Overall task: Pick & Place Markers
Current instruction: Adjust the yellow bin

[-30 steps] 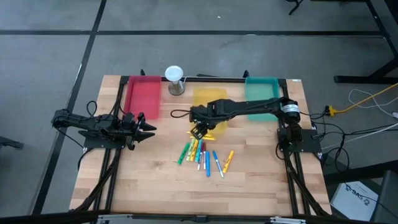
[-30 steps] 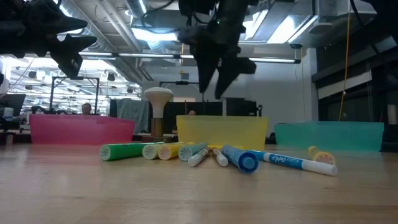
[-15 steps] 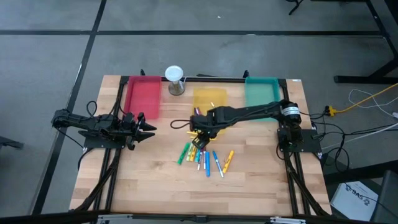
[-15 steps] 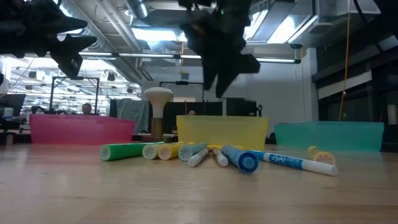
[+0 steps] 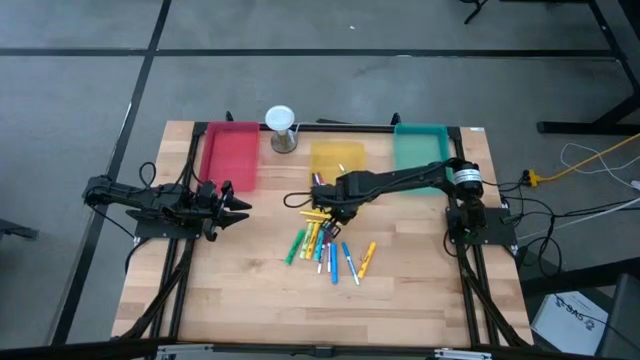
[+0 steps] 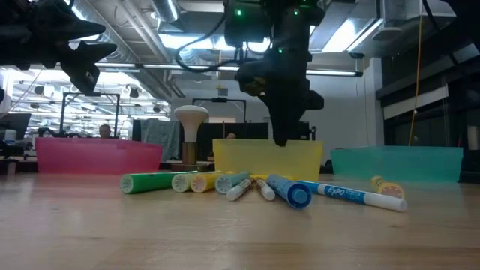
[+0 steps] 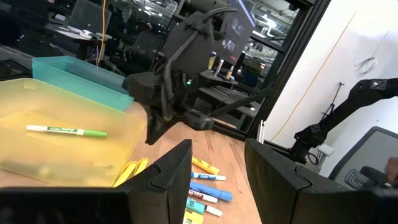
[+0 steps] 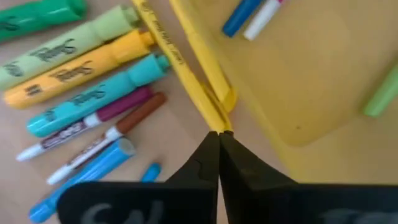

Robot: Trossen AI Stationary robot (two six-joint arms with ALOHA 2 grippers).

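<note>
As seen from above: markers only a small coloured heap on the desk, just in front of the yellow tray, between the red tray and the teal tray.
Right wrist view alone: single pens told apart, lying side by side: green, pale green, orange-yellow, teal, maroon, brown-and-white, blue; two long yellow markers along the tray's edge.
Inside the yellow tray: a blue marker, a white-ended one and a green one in the right wrist view; a white marker with green cap in the left wrist view; barely made out from above.
Low view alone: mostly barrel ends facing the camera, a green marker outermost on one side, a white-barrelled blue marker on the other.
Right hand: fully closed, holding nothing, tips pointing down at the end of a long yellow marker by the tray's near corner; contact impossible to judge.
Right arm: stretched low across the desk from its base beside the teal tray.
Left hand: fingers apart, nothing between them, raised above the desk near the red tray, aimed towards the heap.
Between the red and yellow trays, at their back: a white-topped hourglass-like object.
</note>
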